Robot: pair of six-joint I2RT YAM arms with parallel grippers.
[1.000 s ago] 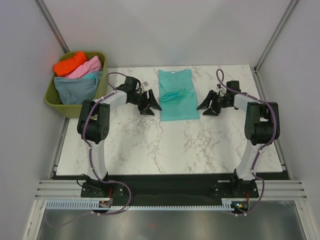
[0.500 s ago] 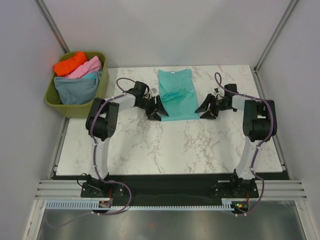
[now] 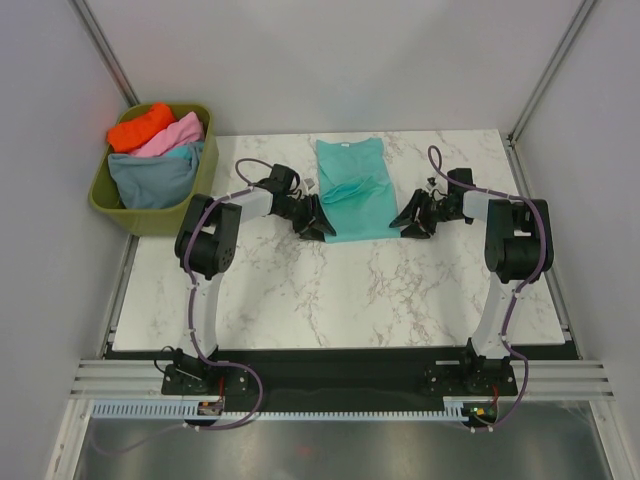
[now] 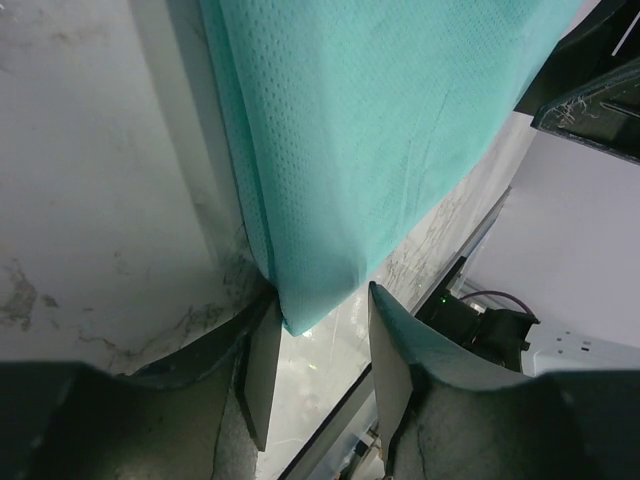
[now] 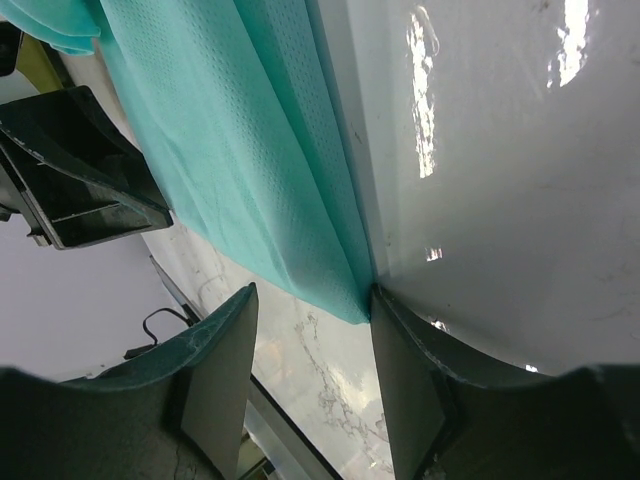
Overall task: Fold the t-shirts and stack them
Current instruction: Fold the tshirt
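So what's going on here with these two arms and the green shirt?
Two robot arms are folding t-shirts. A teal-green t-shirt lies flat on the marble table, its sides already folded in. The left hand and the right hand each sit at one of its near corners, fingers open around the cloth and not yet pinching it. The other t-shirts, orange, pink, light teal and blue-grey, wait in the olive tub at the left.
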